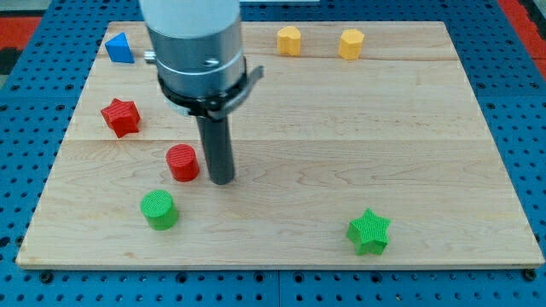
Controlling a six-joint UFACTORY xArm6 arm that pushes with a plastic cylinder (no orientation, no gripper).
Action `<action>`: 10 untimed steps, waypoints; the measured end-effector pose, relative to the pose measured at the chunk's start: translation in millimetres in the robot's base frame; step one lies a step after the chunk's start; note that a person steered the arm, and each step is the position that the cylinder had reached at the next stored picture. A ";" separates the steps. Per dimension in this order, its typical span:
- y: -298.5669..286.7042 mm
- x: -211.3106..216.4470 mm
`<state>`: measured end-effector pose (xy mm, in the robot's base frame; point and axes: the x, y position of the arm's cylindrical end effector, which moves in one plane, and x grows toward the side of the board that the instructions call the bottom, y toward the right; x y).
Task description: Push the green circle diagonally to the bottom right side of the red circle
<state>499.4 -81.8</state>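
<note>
Red circle [182, 162] sits just left of my tip [222, 181].

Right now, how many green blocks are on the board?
2: a green circle at the lower left, below the red circle, and a green star at the lower right. The arm could hide others.

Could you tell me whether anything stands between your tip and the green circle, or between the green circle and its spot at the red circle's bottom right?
Nothing visible does. My tip sits just right of the red circle; the green circle lies below-left, bare board between.
</note>
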 end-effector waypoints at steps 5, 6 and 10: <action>-21.7 58.4; -13.9 62.8; 50.0 75.5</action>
